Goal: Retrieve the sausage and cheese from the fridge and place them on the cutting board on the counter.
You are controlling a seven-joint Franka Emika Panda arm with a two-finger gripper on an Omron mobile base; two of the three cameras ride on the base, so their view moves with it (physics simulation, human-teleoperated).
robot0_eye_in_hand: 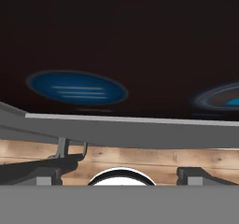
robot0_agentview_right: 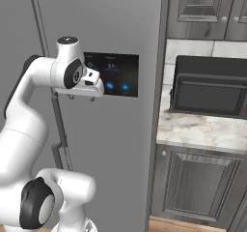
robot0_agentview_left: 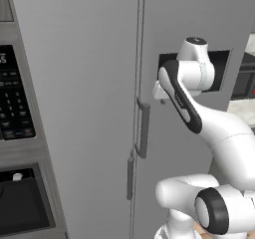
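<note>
The fridge [robot0_agentview_left: 84, 83] stands right in front of me with both grey doors shut; the sausage and cheese are hidden, and the cutting board is out of view. My gripper [robot0_agentview_right: 82, 98] hangs open and empty, fingers pointing down, close against the right door [robot0_agentview_right: 111, 139] in front of the lower left part of its black display panel [robot0_agentview_right: 116, 74]. It is above the right door's vertical bar handle [robot0_agentview_left: 144, 128]. In the hand view the gripper [robot0_eye_in_hand: 121, 175] has its tips wide apart below the dark panel [robot0_eye_in_hand: 121, 41] with blue icons, and a handle [robot0_eye_in_hand: 72, 148] shows beneath. The counter [robot0_agentview_right: 202, 127] lies to the fridge's right.
A black toaster oven [robot0_agentview_right: 210, 88] sits on the counter, over dark grey cabinets [robot0_agentview_right: 198, 187], with more cabinets [robot0_agentview_right: 207, 8] above. Left of the fridge is the built-in oven with a keypad [robot0_agentview_left: 12, 103] and dark window [robot0_agentview_left: 22, 203]. The left door's handle [robot0_agentview_left: 129, 176] hangs lower.
</note>
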